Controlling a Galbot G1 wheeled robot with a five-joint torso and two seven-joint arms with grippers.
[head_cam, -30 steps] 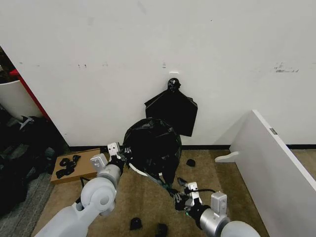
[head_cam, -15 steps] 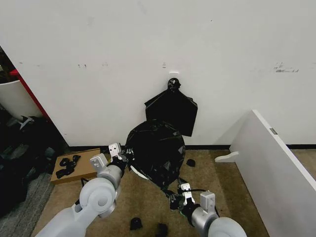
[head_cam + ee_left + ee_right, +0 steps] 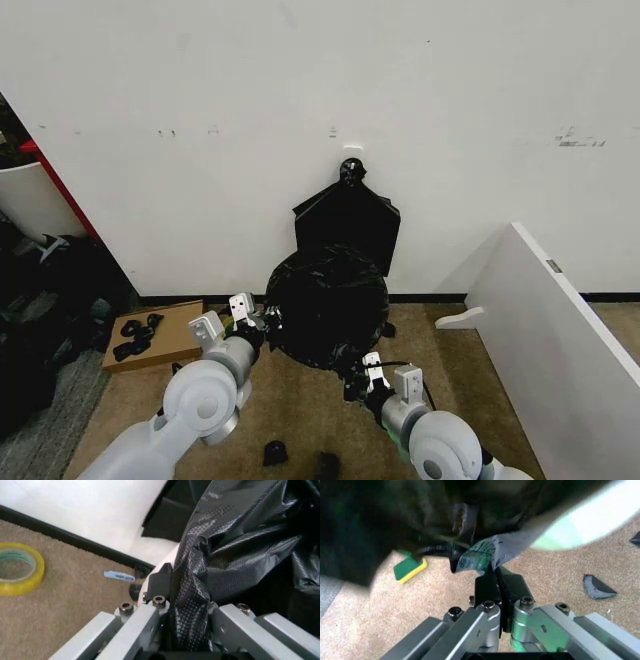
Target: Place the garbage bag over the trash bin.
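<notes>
The garbage bag (image 3: 325, 305) is a crinkled, glossy black mound on the carpet by the wall, draped over the trash bin. The bin is almost wholly hidden; a pale curved piece (image 3: 580, 525) shows in the right wrist view. My left gripper (image 3: 255, 318) is at the bag's left side, shut on a fold of the plastic (image 3: 200, 573). At the bag's lower front, my right gripper (image 3: 360, 378) is shut on a thin strip of the bag's edge (image 3: 485, 555), pads (image 3: 487, 585) pressed together.
A flat black bundle (image 3: 348, 225) hangs on the wall just behind the bag. A white board (image 3: 560, 320) leans at the right and a cardboard piece (image 3: 150, 335) lies at the left. A tape roll (image 3: 17, 568), a sponge (image 3: 410, 568) and black scraps (image 3: 275, 453) lie on the carpet.
The bag has shifted right and toward the wall, and now covers the white rim seen earlier. The right gripper has moved left and forward, the left gripper slightly right.
</notes>
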